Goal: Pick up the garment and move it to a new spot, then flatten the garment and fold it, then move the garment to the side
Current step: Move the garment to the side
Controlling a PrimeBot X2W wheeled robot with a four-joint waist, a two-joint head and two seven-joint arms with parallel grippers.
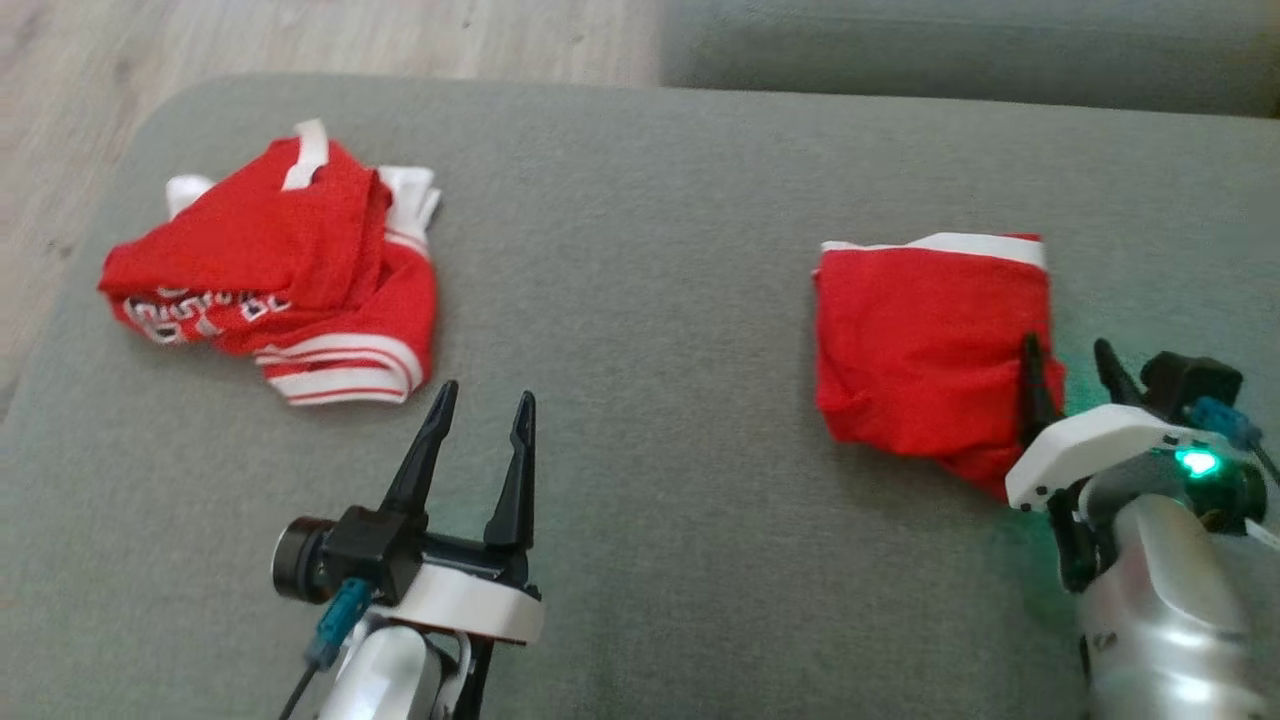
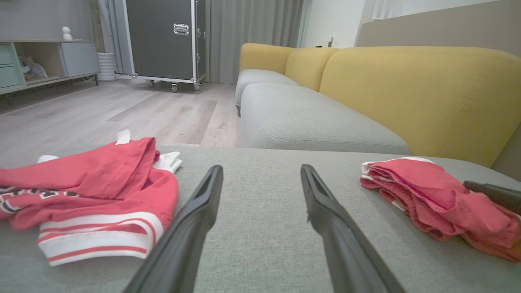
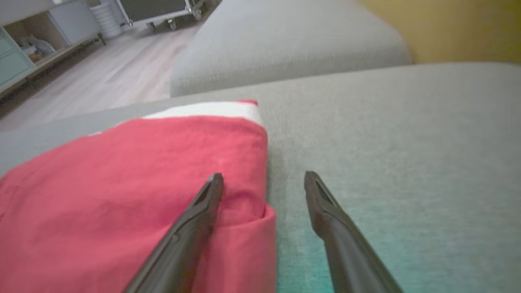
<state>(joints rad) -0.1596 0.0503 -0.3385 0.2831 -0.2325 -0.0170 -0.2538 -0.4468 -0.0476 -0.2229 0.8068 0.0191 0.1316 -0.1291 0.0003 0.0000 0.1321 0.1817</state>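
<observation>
Grey sofa cushion [image 1: 650, 250] carries everything, with pale wood floor [image 1: 300, 40] beyond its far edge. Two red garments lie on it, well apart. A crumpled garment [image 1: 280, 270] with white stripes is at the robot's left. A folded garment [image 1: 920, 340] sits in a tidy block at the right, its white band [image 1: 985, 245] along the far edge.

The right hand [image 1: 1065, 345] stands open at the folded garment's right edge. One finger [image 3: 195, 219] is over the red cloth and the other [image 3: 338, 228] over bare cushion, so the edge sits between the jaws, and it grips nothing. The left hand [image 1: 487, 392] is open too and empty, above bare cushion between the two garments.

The step in hand looks like moving the folded garment aside. To do it well, the right hand should go low enough for the outer finger to slide under all the layers. It should close on the whole stack at the edge, not just the top flap. The move sideways should be slow and low so the fold doesn't fall open. The near corner by the hand looks loose and could trail. The left hand has no need to touch the crumpled garment.
</observation>
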